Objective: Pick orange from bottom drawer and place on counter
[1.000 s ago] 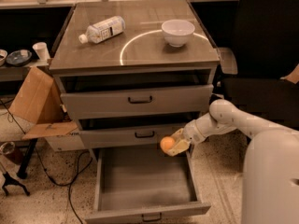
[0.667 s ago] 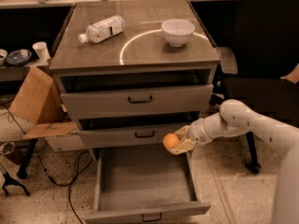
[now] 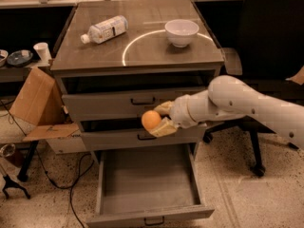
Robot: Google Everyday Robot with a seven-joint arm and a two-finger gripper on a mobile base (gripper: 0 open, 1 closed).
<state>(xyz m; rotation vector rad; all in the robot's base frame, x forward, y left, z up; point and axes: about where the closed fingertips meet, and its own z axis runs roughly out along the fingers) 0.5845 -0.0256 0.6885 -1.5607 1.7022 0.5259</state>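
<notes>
The orange (image 3: 151, 120) is held in my gripper (image 3: 158, 118), whose tan fingers (image 3: 164, 127) close on it from the right. It hangs in front of the two upper drawer fronts, above the open bottom drawer (image 3: 147, 182), whose grey floor is bare. The counter (image 3: 137, 42) with its bright curved reflection arc lies above and behind. My white arm reaches in from the right.
A white bowl (image 3: 181, 32) and a lying plastic bottle (image 3: 104, 29) sit on the counter. A cardboard box (image 3: 35, 103) and cables are on the floor at left. A black office chair (image 3: 266, 46) stands at right.
My gripper has lifted the orange up and to the left, from just above the bottom drawer to the height of the upper drawer fronts. The arm has swung further in.
</notes>
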